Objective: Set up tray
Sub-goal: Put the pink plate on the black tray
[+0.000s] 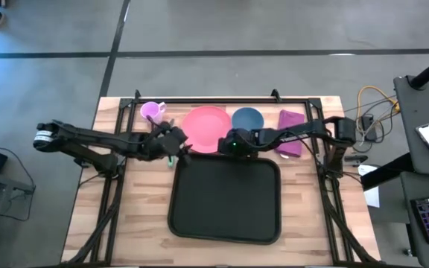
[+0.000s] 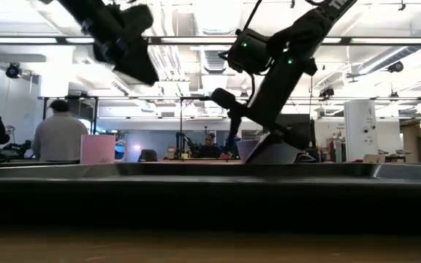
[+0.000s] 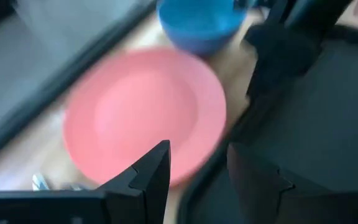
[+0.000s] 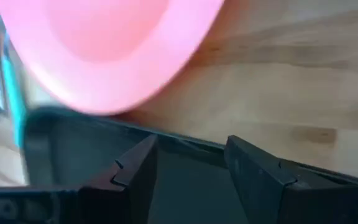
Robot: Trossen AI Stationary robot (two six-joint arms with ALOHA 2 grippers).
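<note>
Both grippers stand over the far rim of the tray, jaws parted, nothing held.

The tray [image 1: 226, 199] lies flat on the table [image 1: 84, 216], at its near middle. The left gripper [image 1: 187, 149] hangs near the tray's far left corner; the right gripper [image 1: 224, 145] is lower, over the middle of the far rim. Behind the tray sit a pink plate [image 1: 205, 126], blue bowl [image 1: 247, 119], purple cup [image 1: 152, 112] and purple cloth [image 1: 291, 130].

Overhead view, table-level view, two close wrist views sharing tray [image 1: 226, 197]
</note>
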